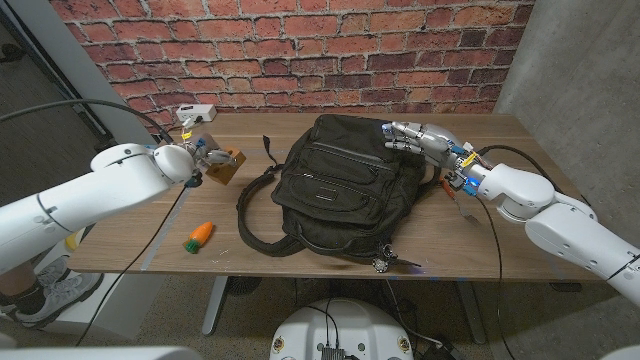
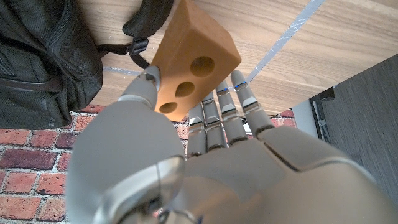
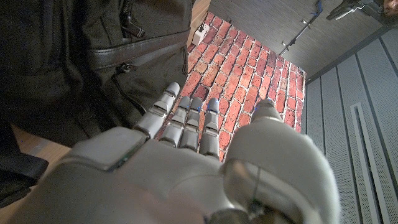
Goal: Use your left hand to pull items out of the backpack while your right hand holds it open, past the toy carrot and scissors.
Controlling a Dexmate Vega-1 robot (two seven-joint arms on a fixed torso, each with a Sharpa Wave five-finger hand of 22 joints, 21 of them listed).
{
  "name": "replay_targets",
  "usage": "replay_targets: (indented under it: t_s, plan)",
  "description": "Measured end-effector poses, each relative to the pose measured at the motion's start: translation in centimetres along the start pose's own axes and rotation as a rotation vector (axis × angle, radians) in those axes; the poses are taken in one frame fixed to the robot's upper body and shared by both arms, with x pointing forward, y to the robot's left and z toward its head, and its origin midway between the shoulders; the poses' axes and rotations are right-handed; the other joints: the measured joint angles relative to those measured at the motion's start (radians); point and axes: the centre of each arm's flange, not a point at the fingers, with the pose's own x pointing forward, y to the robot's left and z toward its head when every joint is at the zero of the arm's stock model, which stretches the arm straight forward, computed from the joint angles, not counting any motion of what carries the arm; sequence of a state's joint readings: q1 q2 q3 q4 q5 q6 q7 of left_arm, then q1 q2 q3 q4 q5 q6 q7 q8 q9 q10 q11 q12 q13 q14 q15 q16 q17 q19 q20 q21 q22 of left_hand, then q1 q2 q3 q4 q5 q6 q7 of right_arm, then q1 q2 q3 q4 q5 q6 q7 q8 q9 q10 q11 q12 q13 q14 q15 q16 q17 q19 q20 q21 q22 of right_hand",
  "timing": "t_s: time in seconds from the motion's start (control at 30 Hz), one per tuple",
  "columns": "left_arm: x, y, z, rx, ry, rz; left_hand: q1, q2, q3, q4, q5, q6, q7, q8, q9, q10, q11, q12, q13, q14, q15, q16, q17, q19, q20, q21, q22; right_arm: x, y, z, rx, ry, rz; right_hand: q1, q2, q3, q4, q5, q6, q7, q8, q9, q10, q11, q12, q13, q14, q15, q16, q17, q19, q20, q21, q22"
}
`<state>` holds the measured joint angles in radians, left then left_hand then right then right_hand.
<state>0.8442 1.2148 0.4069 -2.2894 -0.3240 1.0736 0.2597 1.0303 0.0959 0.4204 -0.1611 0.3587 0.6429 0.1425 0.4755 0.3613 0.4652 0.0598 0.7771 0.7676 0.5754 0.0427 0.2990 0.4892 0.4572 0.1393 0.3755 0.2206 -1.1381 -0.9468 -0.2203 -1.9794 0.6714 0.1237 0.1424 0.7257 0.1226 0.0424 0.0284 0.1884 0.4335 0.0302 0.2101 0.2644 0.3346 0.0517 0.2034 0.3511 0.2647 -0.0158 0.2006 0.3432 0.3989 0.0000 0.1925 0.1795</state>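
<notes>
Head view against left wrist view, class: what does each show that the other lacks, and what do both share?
Head view alone: the toy carrot on the table, and the right robot hand at the backpack's top. Left wrist view alone: three holes in the wooden block's end face. Both: the left robot hand gripping that block, the black backpack, the brick wall.

a red brick wall (image 1: 300,50) runs behind the wooden counter (image 1: 520,240), its mortar lines pale. to the right of the brick stands a plain grey wall (image 1: 580,60). a dark doorway or panel (image 1: 30,90) shows at the far left. grey carpet floor (image 1: 150,310) lies beneath the counter, lit evenly.
</notes>
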Motion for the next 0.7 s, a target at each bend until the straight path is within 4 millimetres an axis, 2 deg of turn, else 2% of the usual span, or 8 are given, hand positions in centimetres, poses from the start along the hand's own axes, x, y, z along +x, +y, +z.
replay_targets:
  t_s: [0.13, 0.3, 0.37, 0.4, 0.7]
  plan:
    - [0.0, -0.3, 0.1, 0.013, 0.004, -0.003, 0.000, 0.000, 0.000, 0.000, -0.001, 0.000, 0.000, 0.000, 0.000, 0.001, -0.001, 0.000, -0.001, 0.000, 0.000, 0.000, 0.000, 0.000, 0.000, 0.000, 0.000, 0.0, -0.2, -0.1, 0.001, -0.008, -0.007, -0.051, 0.010, -0.011, 0.027, 0.000, -0.005, -0.005, 0.000, -0.004, -0.002, 0.002, 0.000, 0.000, -0.011, -0.003, 0.000, 0.000, -0.011, -0.004, 0.000, 0.000]
    - [0.0, -0.7, 0.2, 0.017, 0.001, -0.012, 0.000, 0.000, 0.000, 0.000, -0.003, 0.000, -0.001, -0.001, 0.000, 0.001, -0.009, -0.001, -0.001, 0.000, 0.000, 0.000, 0.000, 0.000, 0.000, 0.000, -0.002, 0.0, -0.2, 0.0, -0.002, -0.016, -0.006, -0.075, 0.013, -0.015, 0.042, 0.000, -0.015, -0.004, -0.007, -0.005, -0.002, 0.002, 0.000, -0.003, -0.012, -0.002, 0.000, 0.000, -0.016, -0.005, 0.000, 0.000]
    - [0.0, -0.9, 0.1, 0.019, 0.001, -0.017, 0.000, 0.000, 0.000, 0.000, -0.004, -0.001, -0.001, -0.001, 0.000, 0.001, -0.009, -0.001, -0.003, 0.004, -0.004, 0.000, 0.000, 0.000, 0.000, 0.000, -0.002, 0.0, -0.2, 0.1, -0.003, -0.022, -0.006, -0.075, 0.013, -0.015, 0.042, 0.000, -0.014, -0.004, -0.007, -0.005, -0.011, 0.003, 0.000, -0.003, -0.016, 0.002, 0.000, 0.000, -0.018, -0.003, 0.000, 0.000]
    - [0.0, -0.4, -0.3, 0.044, 0.026, 0.013, 0.000, 0.000, 0.000, 0.000, -0.004, 0.004, -0.003, -0.001, 0.000, 0.001, -0.009, -0.001, -0.004, 0.004, -0.004, 0.000, 0.000, 0.000, 0.000, 0.000, -0.002, 0.2, -1.1, -0.9, 0.012, -0.013, -0.036, -0.078, 0.009, -0.015, 0.042, 0.000, -0.014, -0.004, -0.007, -0.005, -0.011, 0.003, 0.000, -0.003, -0.018, 0.003, 0.000, -0.002, -0.018, -0.004, 0.000, 0.000]
    - [0.2, -0.5, -0.8, 0.065, 0.044, 0.030, -0.002, -0.003, 0.000, 0.000, -0.004, 0.008, -0.004, -0.005, 0.000, 0.001, -0.008, -0.001, -0.004, 0.004, -0.004, 0.000, 0.000, 0.000, 0.000, 0.006, -0.002, 0.0, -2.1, -1.4, 0.025, -0.024, -0.082, -0.110, 0.022, -0.024, 0.060, 0.000, -0.020, 0.002, -0.007, -0.009, -0.011, 0.003, 0.000, -0.003, -0.022, 0.008, 0.000, -0.005, -0.027, -0.005, 0.000, 0.000]
